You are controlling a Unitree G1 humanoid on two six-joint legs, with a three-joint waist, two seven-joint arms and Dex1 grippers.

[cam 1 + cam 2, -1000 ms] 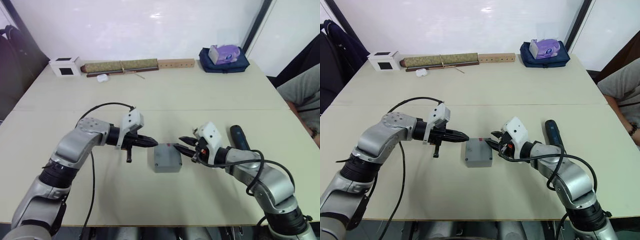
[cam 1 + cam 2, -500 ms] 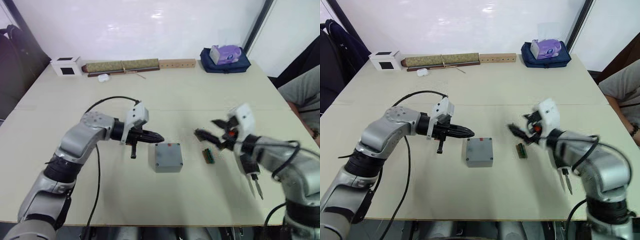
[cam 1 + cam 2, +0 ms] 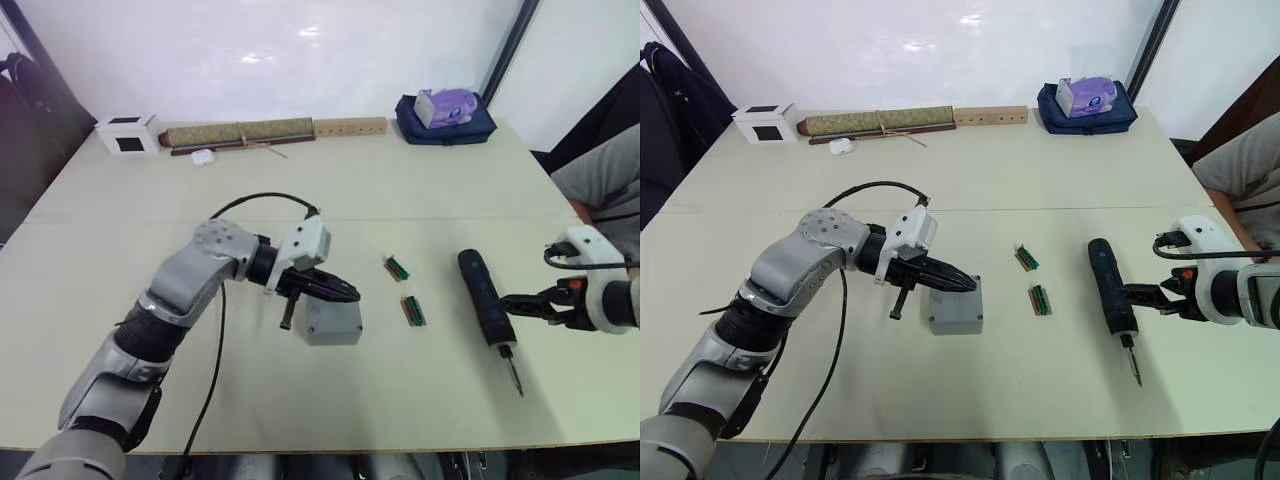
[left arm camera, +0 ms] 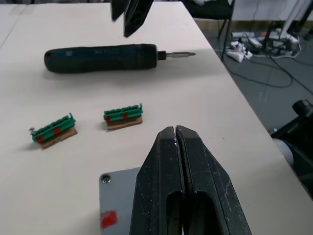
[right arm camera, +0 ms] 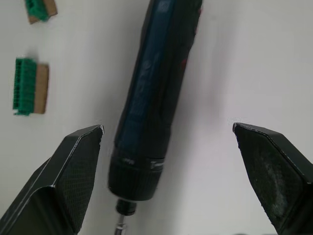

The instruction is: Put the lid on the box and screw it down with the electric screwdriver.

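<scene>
A grey box [image 3: 956,310] with its lid on is seen near the middle of the table [image 3: 1060,180]. The left gripper [image 3: 962,287] is held over the box's upper edge, its fingers pressed together. 2 small green strips [image 3: 1033,279] are laid just right of the box. Further right, the electric screwdriver [image 3: 1112,300] is laid flat, bit toward the near edge. The right gripper [image 3: 1148,296] is positioned just beside the screwdriver's lower barrel, on its right.

My left hand [image 4: 177,142] covers the upper part of the box [image 4: 117,196]; my right wrist view cuts off the electric screwdriver [image 5: 156,98] bit.
</scene>
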